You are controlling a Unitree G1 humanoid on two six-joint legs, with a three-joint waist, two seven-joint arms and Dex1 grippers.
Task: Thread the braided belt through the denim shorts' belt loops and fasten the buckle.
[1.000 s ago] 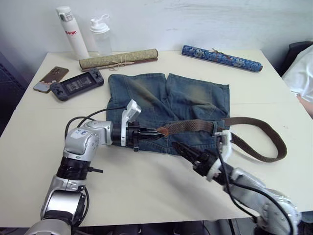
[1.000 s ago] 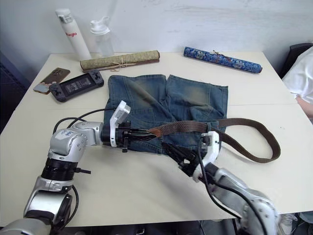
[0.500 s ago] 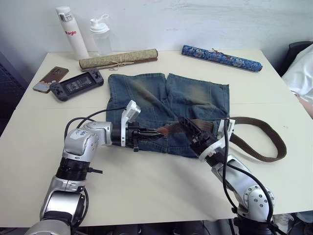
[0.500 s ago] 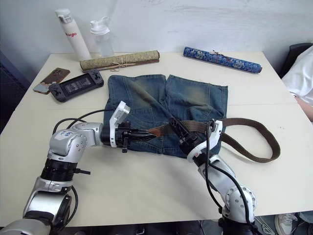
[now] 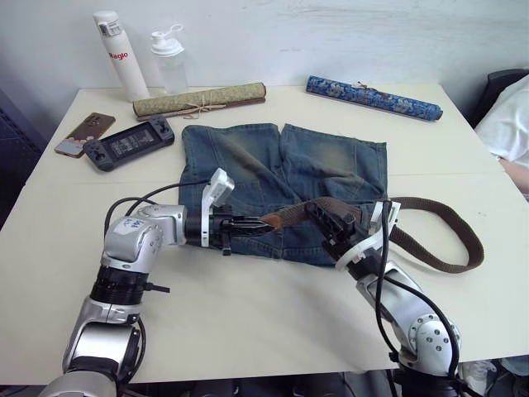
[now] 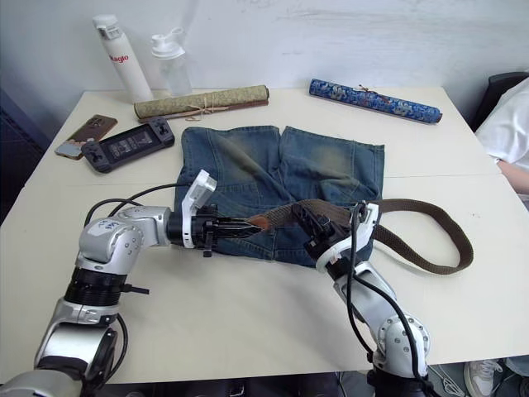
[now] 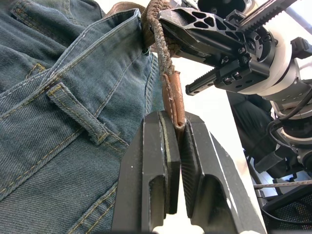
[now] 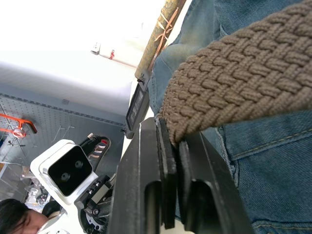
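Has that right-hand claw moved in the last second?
Yes. The right gripper has come up and over from above the denim shorts' waistband edge, its jaws now shut on the braided belt.

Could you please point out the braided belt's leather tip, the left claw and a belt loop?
leather tip (image 7: 173, 100), left wrist view, its brown middle.
left claw (image 7: 178, 127), left wrist view, between fingertips.
belt loop (image 7: 78, 113), left wrist view, strip's middle.

Left gripper (image 7: 176, 127) clamped on braided belt (image 7: 171, 92) leather tip — right gripper (image 7: 170, 19) pinching the braid beyond, denim shorts (image 7: 63, 122) beside, belt loop (image 7: 78, 113) near.
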